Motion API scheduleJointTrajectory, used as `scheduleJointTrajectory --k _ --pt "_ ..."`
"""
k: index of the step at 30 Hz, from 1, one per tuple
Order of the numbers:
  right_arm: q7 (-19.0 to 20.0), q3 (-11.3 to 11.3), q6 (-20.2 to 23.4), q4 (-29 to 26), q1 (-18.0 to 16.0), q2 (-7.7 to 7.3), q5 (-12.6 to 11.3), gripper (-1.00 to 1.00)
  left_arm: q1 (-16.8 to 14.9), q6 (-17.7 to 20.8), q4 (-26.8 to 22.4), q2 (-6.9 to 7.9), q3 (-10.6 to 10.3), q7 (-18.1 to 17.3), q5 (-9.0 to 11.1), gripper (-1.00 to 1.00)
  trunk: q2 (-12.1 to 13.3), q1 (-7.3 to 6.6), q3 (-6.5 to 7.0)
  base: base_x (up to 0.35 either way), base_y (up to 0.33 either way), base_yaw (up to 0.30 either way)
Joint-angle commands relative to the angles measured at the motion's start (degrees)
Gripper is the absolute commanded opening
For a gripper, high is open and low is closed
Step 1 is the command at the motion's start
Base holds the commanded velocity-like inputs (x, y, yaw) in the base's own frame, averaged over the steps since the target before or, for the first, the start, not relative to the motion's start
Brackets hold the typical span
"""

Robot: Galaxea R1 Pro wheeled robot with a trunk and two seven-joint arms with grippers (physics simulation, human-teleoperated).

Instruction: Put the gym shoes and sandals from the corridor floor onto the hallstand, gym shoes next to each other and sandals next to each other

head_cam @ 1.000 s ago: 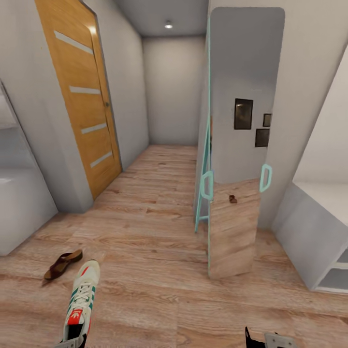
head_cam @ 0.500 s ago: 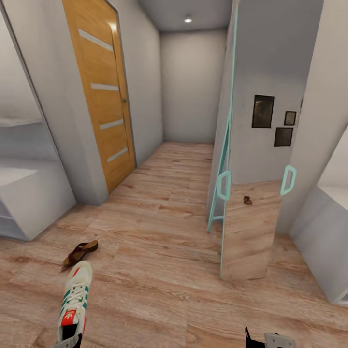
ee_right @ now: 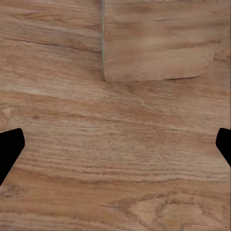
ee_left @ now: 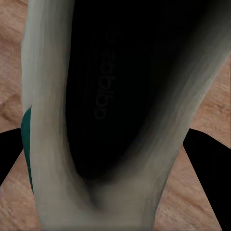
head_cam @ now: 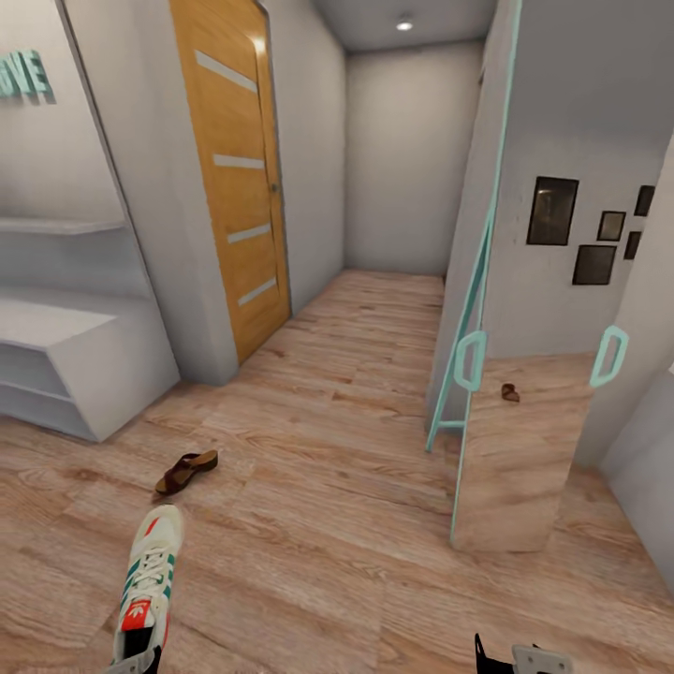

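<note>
Left pincer (head_cam: 131, 663) clamped on sneaker (head_cam: 150, 580) at heel, cut off by frame edge, sandal (head_cam: 186, 472) on open corridor floor (head_cam: 328, 487) near shoe rack (head_cam: 65, 374), right pincer (ee_right: 115, 149) spread apart, mirror (head_cam: 524, 374) narrowing passage.

- Right gripper (head_cam: 510, 657) is showing a black pointed finger beside a pale grey metal plate with small dark screw holes.
- Black fingertips (ee_right: 9, 149) are framing both wrist views.
</note>
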Motion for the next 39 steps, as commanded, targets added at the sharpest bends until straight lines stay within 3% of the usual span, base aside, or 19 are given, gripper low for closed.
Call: scheduleJointTrajectory --k 1,39 --pt "-0.2 0.0 -0.1 0.0 0.0 -0.01 0.1 1.00 -0.1 0.0 0.1 -0.02 0.4 -0.6 0.2 -1.00 0.0 -0.01 -0.12 0.000 0.000 0.208" --pt "-0.1 0.2 -0.1 -0.1 0.0 -0.01 0.0 1.00 -0.1 0.0 0.2 -0.08 0.4 -0.5 0.2 -1.00 0.0 -0.01 -2.69 0.000 0.000 0.209"
